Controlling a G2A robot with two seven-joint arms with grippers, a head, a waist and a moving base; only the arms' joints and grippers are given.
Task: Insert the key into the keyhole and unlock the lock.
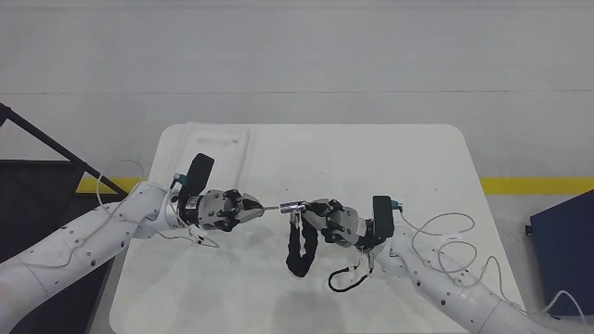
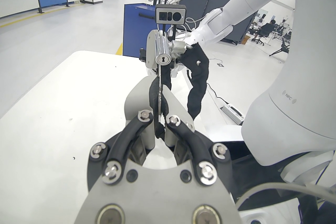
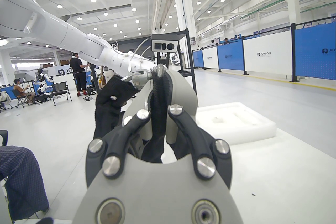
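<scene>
Key (image 2: 155,101), thin, stiff and light, sits pinched by its black head between the left gripper's (image 1: 249,210) closed fingers. That is the right spot for twisting, and its slick blade points right with the tip seemingly just short of the keyhole (image 2: 163,59). Farther right, the lock's (image 2: 161,47) hard metal barrel sticks out past the right gripper's (image 1: 316,213) fingers, which clamp the black sleeve just behind it; its floppy black-sleeved chain (image 2: 197,83) dangles and would give no bracing.
</scene>
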